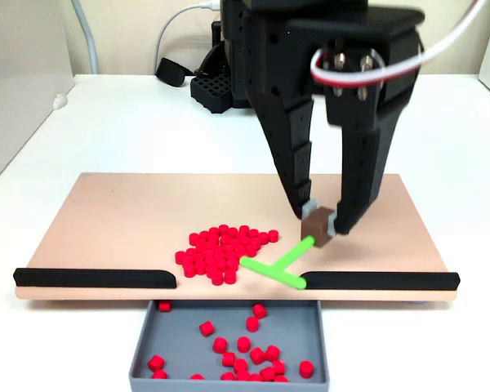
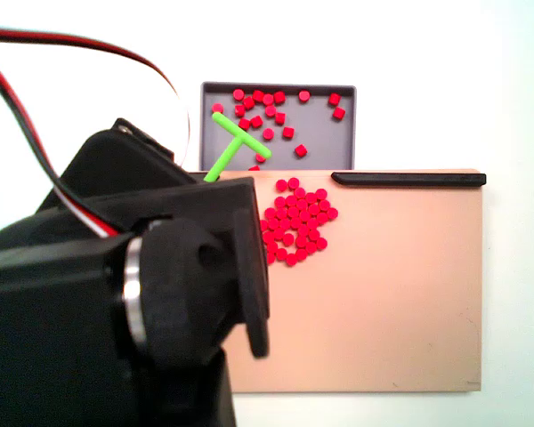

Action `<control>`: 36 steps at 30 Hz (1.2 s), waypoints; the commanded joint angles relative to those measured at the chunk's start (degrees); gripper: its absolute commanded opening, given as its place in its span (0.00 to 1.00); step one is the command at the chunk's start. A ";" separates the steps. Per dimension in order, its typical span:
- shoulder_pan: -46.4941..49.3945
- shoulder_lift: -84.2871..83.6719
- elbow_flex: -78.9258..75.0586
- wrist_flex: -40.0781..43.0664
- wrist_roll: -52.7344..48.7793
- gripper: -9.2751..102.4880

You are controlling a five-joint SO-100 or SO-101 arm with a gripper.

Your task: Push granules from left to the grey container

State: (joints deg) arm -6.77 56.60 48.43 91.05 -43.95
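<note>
A black robot arm looms over a white table, filling the lower left of a fixed view taken from behind it. Below it lies a tan board, with two black strips along its front edge and a gap left between them. Just beyond that gap, against the board's edge, sits the grey container, a shallow tray already holding a scatter of red pellets. The main cluster of granules rests on the board, close behind the gap and a little left of centre in the front-facing fixed view; in a fixed view from behind, the same cluster lies just short of the container. The gripper reaches down to the right of the pile, its two fingers clamped on a small brown block that forms the handle of a green T-shaped pusher. The pusher's stem slants down and left from the block, and its crossbar sits at the gap beside the granules' right edge.
</note>
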 commanded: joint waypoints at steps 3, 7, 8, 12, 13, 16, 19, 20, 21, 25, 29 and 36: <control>1.23 8.53 2.02 2.64 -3.34 0.08; 3.08 18.11 15.47 2.64 -10.81 0.08; 3.52 20.83 19.07 2.55 -13.01 0.08; 5.71 28.74 29.97 2.02 -21.53 0.08; 6.24 30.32 32.52 1.93 -23.91 0.08; 7.03 35.16 38.94 1.85 -30.32 0.08; 7.03 39.02 42.71 1.85 -35.33 0.08; 6.94 39.99 43.59 1.85 -36.56 0.08; 6.68 40.87 44.21 1.85 -37.62 0.08; 5.19 42.45 44.65 2.37 -40.34 0.08; 4.48 45.09 44.65 2.46 -43.51 0.08; 6.24 45.53 44.65 2.02 -48.69 0.08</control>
State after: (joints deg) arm -1.76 101.34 93.43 93.78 -91.32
